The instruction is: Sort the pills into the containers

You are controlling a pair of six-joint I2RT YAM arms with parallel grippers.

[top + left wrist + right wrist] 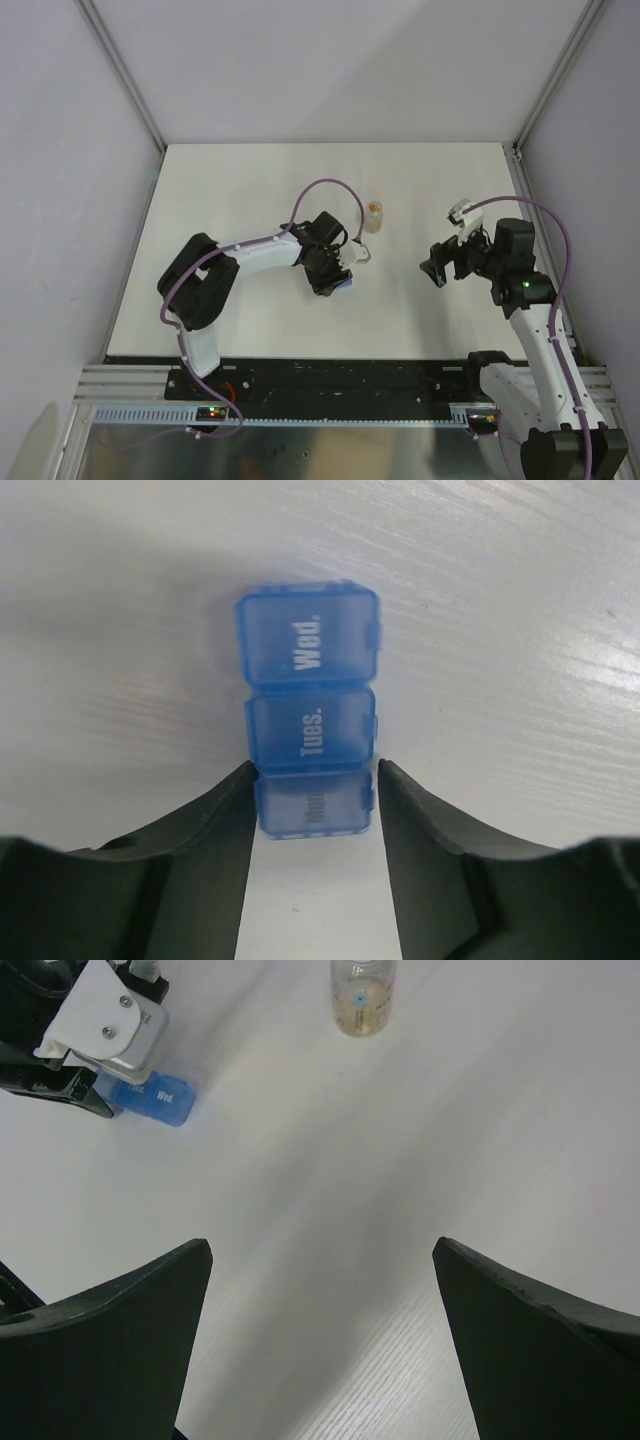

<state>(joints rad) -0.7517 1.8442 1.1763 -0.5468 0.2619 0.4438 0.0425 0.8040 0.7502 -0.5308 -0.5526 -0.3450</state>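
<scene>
The containers (310,660) are a translucent blue strip of three lidded compartments marked Mon, Tues and Wed, lying flat on the white table (250,190). My left gripper (316,780) has closed in on the Mon end. Its left finger (215,830) presses that side and its right finger (420,830) sits right against the lid tab. From above, the left gripper (335,275) covers most of the containers (347,286). The pills (362,1022) show as an orange-brown mass in the bottom of a small clear vial (363,995). My right gripper (320,1250) hangs wide open over bare table.
The vial (374,216) stands upright just beyond the left gripper. The right gripper (437,268) is well to its right. Grey walls and metal posts enclose the table on three sides.
</scene>
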